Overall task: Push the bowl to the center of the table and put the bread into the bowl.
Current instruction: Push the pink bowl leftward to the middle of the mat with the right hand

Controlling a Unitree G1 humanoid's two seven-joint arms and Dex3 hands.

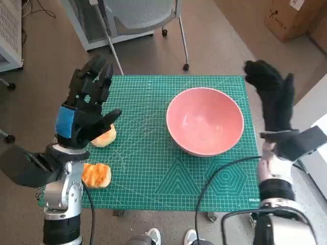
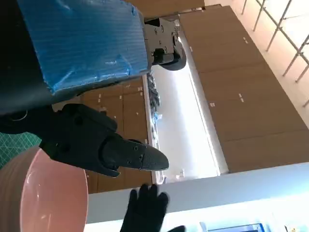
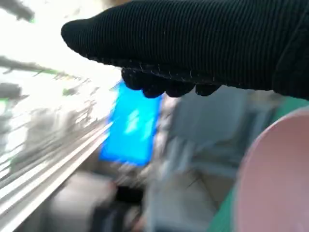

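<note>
An empty pink bowl (image 1: 205, 121) sits on the green cutting mat (image 1: 148, 168), right of the mat's middle. Two pieces of bread lie at the mat's left: a round bun (image 1: 105, 137) and a toasted piece (image 1: 96, 175) near the front edge. My left hand (image 1: 86, 104) hovers raised above the bun with fingers spread, holding nothing. My gloved right hand (image 1: 271, 97) is raised off the bowl's right side, fingers extended and empty. The left wrist view shows the bowl's rim (image 2: 43, 193) and the right hand (image 2: 145, 208) beyond it. The right wrist view is blurred, with the bowl's edge (image 3: 275, 179).
An office chair (image 1: 143, 20) stands beyond the table's far edge. A cardboard box (image 1: 291, 18) sits on the floor at the far right. A person's shoes (image 1: 171, 237) show at the near edge. A black cable (image 1: 225, 173) crosses the mat's front right.
</note>
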